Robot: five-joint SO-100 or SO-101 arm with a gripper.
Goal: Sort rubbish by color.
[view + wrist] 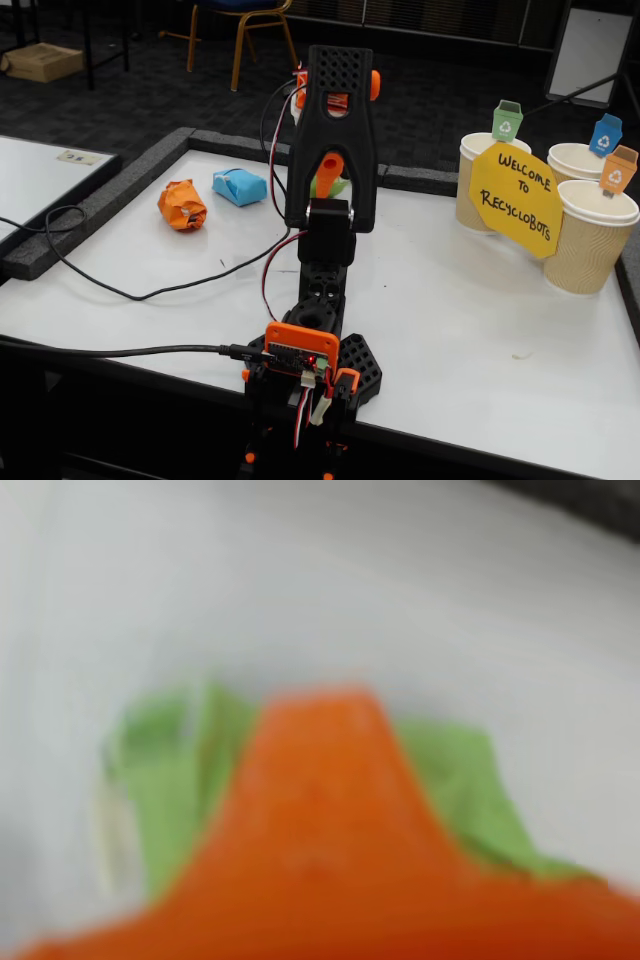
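Rubbish is what I am tracking from my station: an orange paper wad and a light blue paper wad are lying side by side on the white table, near its far left corner in the fixed view, the blue one to the right of the orange one and apart from it. Both are sitting well to the left of the arm, untouched.

I am seeing the arm folded over itself, its black upper link standing above the base at the near table edge. An orange finger is filling the lower half of the blurred wrist view, and something green is showing on either side of it against the white surface. In the fixed view a scrap of green is peeking out beside the orange part behind the arm. I cannot tell whether the pincer is spread or pinching.

Three ribbed paper cups with coloured tags are standing at the right, behind a yellow sign. Black cables are trailing across the table's left side.
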